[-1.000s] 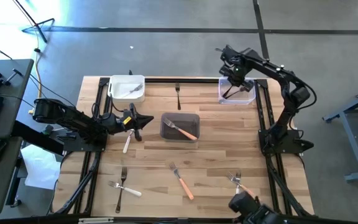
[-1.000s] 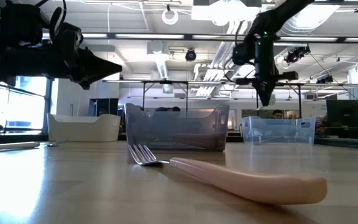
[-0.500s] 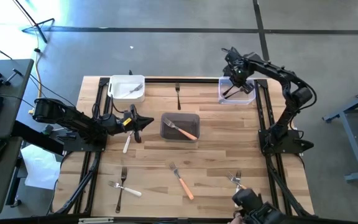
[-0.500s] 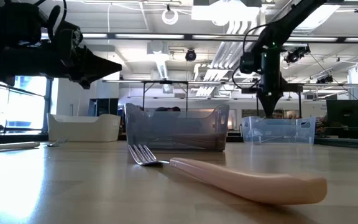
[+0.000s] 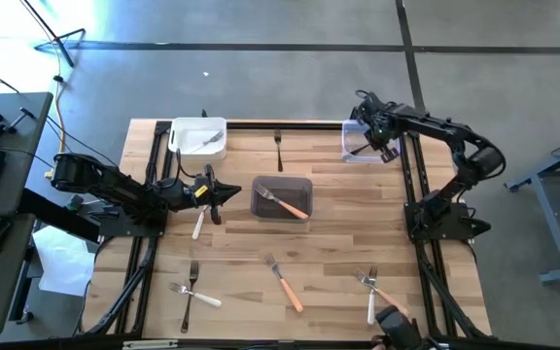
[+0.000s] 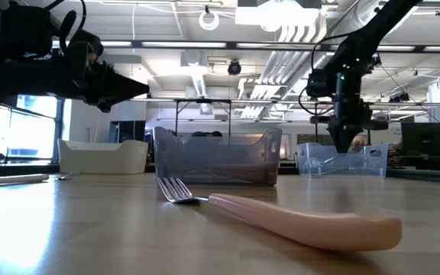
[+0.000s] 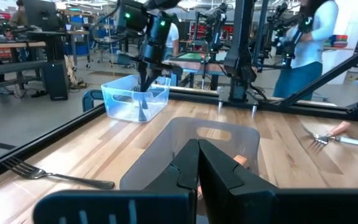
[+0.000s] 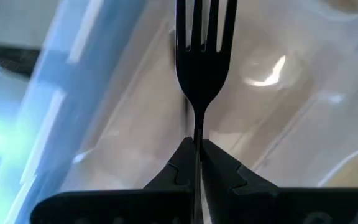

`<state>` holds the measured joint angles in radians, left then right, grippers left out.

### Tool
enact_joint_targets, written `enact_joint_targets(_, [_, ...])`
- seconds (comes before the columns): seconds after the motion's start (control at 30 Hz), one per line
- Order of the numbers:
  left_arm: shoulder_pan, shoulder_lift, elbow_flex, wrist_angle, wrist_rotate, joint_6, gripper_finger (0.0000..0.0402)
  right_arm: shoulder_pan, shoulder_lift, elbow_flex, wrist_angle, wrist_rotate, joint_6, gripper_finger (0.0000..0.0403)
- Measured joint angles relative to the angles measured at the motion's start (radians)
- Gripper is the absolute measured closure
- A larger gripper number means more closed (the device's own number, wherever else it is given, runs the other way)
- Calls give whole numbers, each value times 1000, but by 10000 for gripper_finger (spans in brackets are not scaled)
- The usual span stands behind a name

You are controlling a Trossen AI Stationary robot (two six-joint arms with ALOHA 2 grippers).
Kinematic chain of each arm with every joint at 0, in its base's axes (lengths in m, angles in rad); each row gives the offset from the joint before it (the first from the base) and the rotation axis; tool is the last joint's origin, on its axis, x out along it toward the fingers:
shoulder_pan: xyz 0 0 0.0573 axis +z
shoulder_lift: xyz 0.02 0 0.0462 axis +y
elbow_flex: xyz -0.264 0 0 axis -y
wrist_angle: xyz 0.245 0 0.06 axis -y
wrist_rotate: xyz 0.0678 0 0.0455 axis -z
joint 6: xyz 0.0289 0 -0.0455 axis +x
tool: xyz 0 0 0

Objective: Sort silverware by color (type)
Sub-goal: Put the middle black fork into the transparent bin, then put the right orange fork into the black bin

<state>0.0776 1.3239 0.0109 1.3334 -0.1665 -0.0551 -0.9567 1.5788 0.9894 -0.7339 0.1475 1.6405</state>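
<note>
With my right gripper (image 8: 197,146) clamped on a dark fork (image 8: 202,31) over the clear tub (image 5: 369,146) at upper right and my left gripper (image 5: 224,191) pinched shut at centre left, I worry the fork could catch the tub wall and tip outside.

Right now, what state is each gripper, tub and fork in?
Right gripper: shut on black fork, tines pointing into the clear tub.
Left gripper: shut, empty, held above the table beside the grey tub.
Grey tub: holds one orange-handled fork.
White tub: holds one fork.
Dark fork: loose on the table.
</note>
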Motion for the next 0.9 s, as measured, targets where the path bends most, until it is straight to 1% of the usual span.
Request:
enact_joint_targets(0.13, [0, 0, 0, 7, 0, -3, 401, -16, -19, -30, 12, 7, 1, 399])
enact_joint_targets(0.33, [0, 0, 0, 11, 0, -11, 401, -32, -16, -51, 66, -2, -9, 380])
enact_joint_targets(0.43, [0, 0, 0, 2, 0, 14, 402, -32, -16, -52, 70, -6, -47, 365])
enact_joint_targets(0.53, [0, 0, 0, -3, 0, 16, 401, -32, -15, -52, 73, -7, -105, 336])
enact_joint_targets(0.67, [0, 0, 0, -1, 0, 39, 401, -32, -15, -41, 93, -5, -220, 282])
enact_joint_targets(0.77, [0, 0, 0, 6, -1, 52, 401, -32, -15, 17, 91, 14, -361, 247])
enact_joint_targets(0.83, [0, 0, 0, 16, -3, 63, 401, -32, -15, 79, 73, 22, -465, 238])
enact_joint_targets(0.9, [2, 0, 0, 34, -4, 67, 402, -26, -15, 159, 55, 20, -602, 244])
